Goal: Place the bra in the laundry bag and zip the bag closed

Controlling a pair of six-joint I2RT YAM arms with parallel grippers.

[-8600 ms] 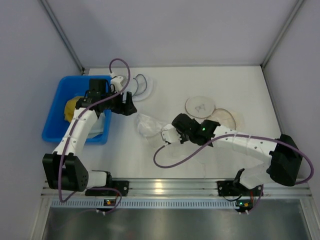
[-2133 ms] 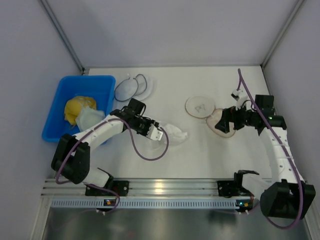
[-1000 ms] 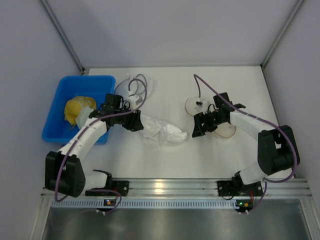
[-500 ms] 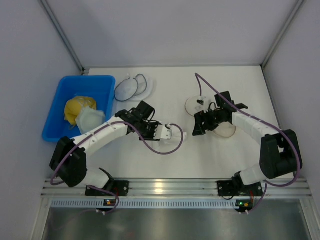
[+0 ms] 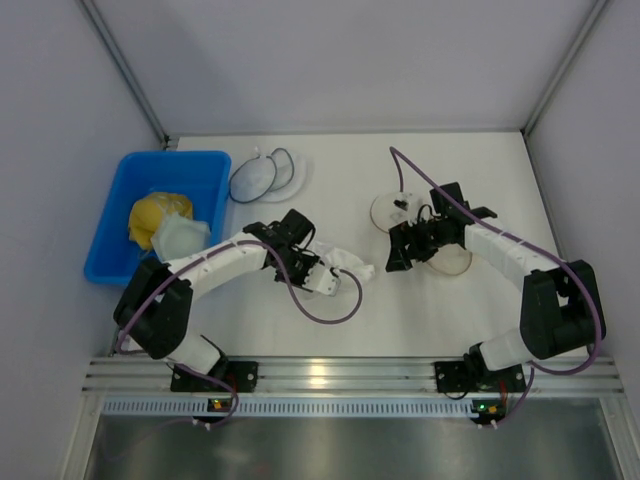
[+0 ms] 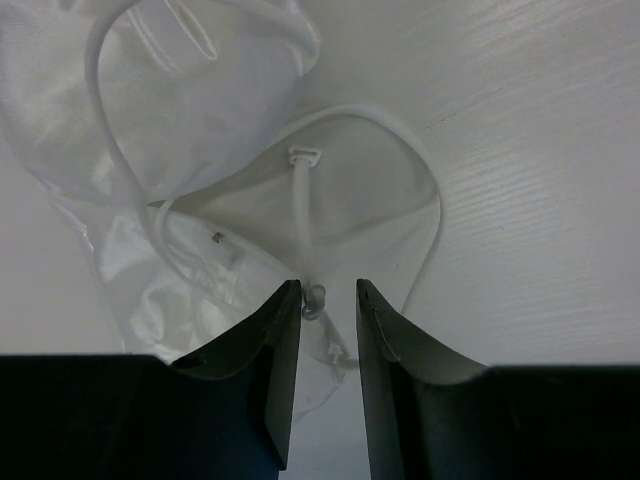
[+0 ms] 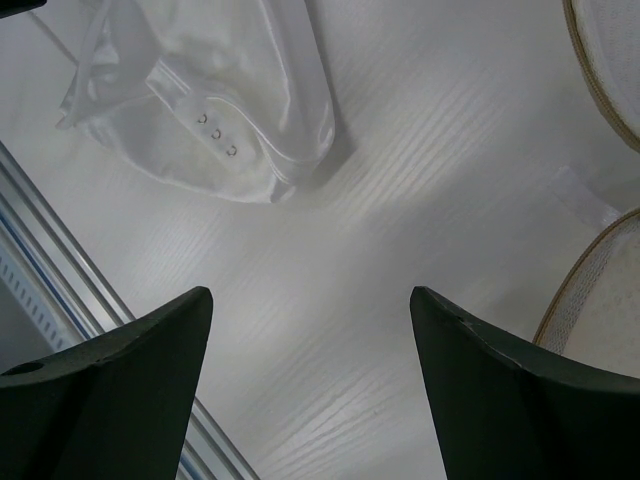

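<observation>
From above: one bra (image 5: 345,262) is lying left of one laundry bag (image 5: 400,212), under the left gripper (image 5: 322,278). One black-rimmed pouch (image 5: 255,178) and one blue bin (image 5: 105,255) are sitting farther left.

Left wrist: narrowed jaws are straddling a strap (image 6: 300,200); whether they are pinching it, I cannot tell.

Right wrist: the right gripper (image 7: 310,300) is gaping, released, beside the bag's rim.

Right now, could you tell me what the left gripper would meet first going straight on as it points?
The bra: its thin strap lies just ahead of the left gripper, though depth is unclear.
</observation>
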